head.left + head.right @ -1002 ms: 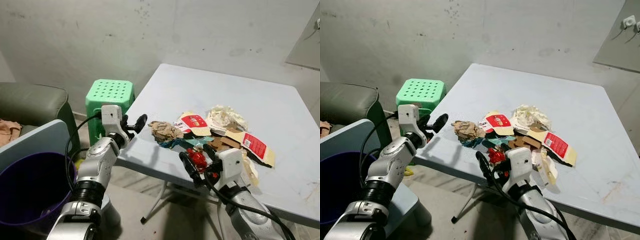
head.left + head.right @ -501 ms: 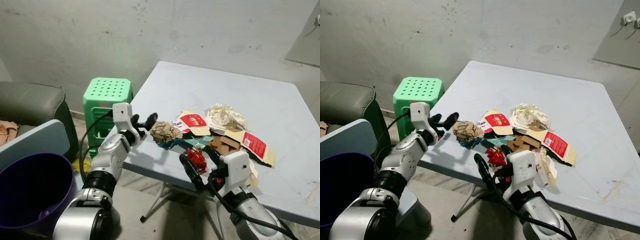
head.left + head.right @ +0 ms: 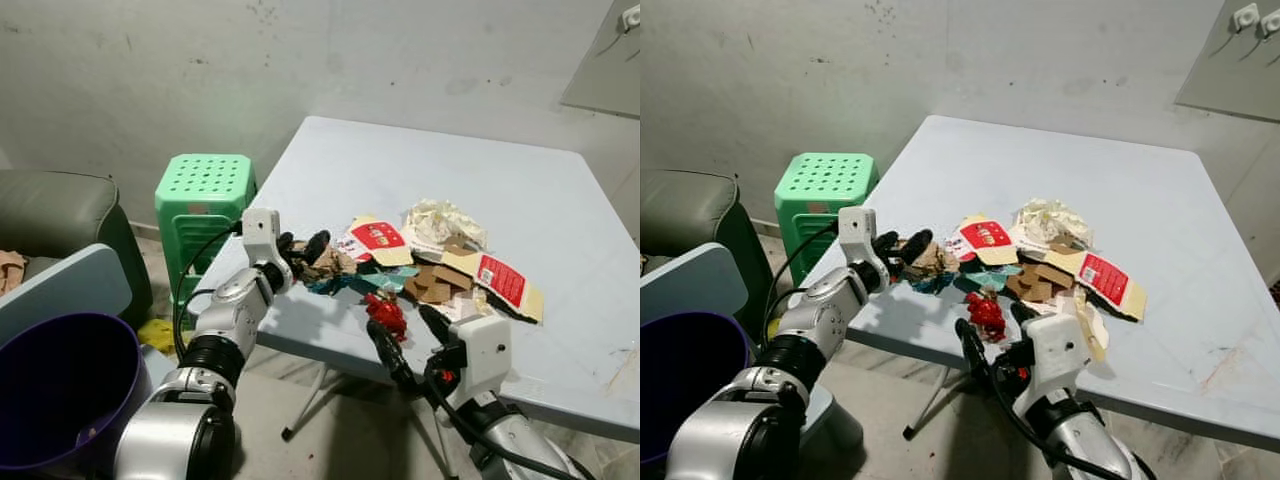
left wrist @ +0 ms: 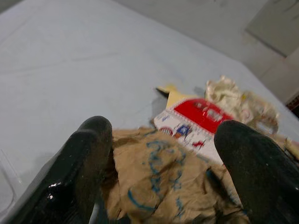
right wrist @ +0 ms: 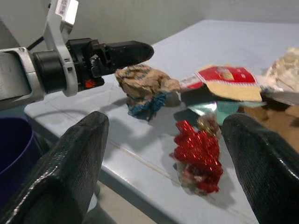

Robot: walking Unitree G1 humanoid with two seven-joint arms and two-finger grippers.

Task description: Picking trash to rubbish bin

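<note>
A crumpled brown paper ball (image 3: pixel 332 263) lies at the table's near left edge. My left gripper (image 3: pixel 302 246) is open, and in the left wrist view the paper ball (image 4: pixel 159 182) sits between its two black fingers (image 4: pixel 88 154). A red crinkled wrapper (image 3: pixel 387 312) lies at the front edge of the trash pile. My right gripper (image 3: pixel 410 335) hangs open just off the table's front edge, and the red wrapper (image 5: pixel 198 156) lies a little beyond its fingertips. The purple rubbish bin (image 3: pixel 60 390) stands on the floor at lower left.
The pale blue table (image 3: pixel 480 170) carries a pile of red-and-white packets (image 3: pixel 380 238), cardboard scraps (image 3: pixel 432 285) and crumpled white paper (image 3: pixel 443 218). A green plastic stool (image 3: pixel 205 190) stands left of the table. A dark sofa (image 3: pixel 60 215) and a grey-blue panel (image 3: pixel 65 285) are by the bin.
My left gripper has reached forward and to the right until its open fingers stand on either side of the brown paper ball. The right gripper has moved back slightly, away from the red wrapper.
</note>
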